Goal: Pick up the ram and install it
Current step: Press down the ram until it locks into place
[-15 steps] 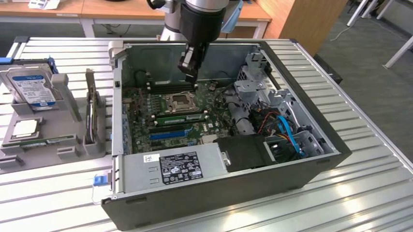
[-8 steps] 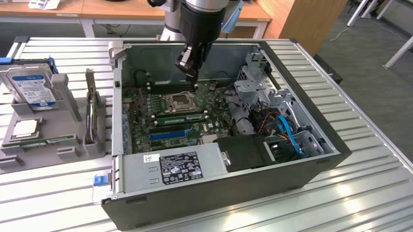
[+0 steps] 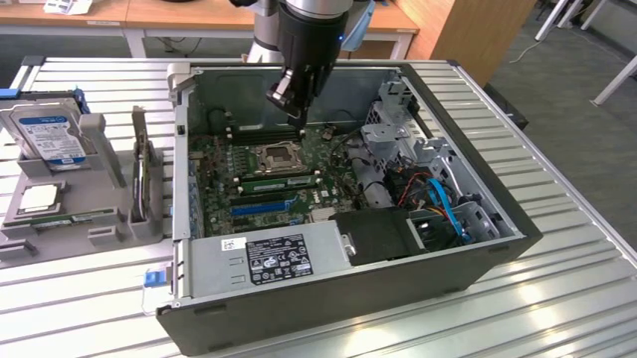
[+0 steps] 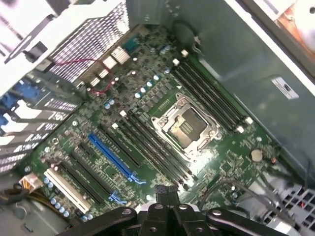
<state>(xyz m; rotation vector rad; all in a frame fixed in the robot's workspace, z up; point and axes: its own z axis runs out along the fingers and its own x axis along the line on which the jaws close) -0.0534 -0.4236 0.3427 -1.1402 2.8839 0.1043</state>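
My gripper (image 3: 289, 104) hangs over the back of the motherboard (image 3: 298, 195) inside the open PC case, above the memory slots (image 4: 209, 91) behind the CPU socket (image 4: 186, 127). In the wrist view its fingertips (image 4: 166, 191) meet with nothing between them. One long green stick (image 3: 279, 180) stands in a slot just in front of the socket. A similar green stick (image 3: 71, 218) stands on edge in the grey holder at the exterior view's left. I cannot tell which of the two is the ram. The gripper touches neither.
The grey holder (image 3: 100, 235) also carries a hard drive (image 3: 50, 138), a CPU chip (image 3: 38, 198) and upright cards (image 3: 139, 171). A blue slot (image 4: 110, 156), the power supply (image 3: 268, 257), drive cages (image 3: 398, 138) and cables (image 3: 438, 201) crowd the case.
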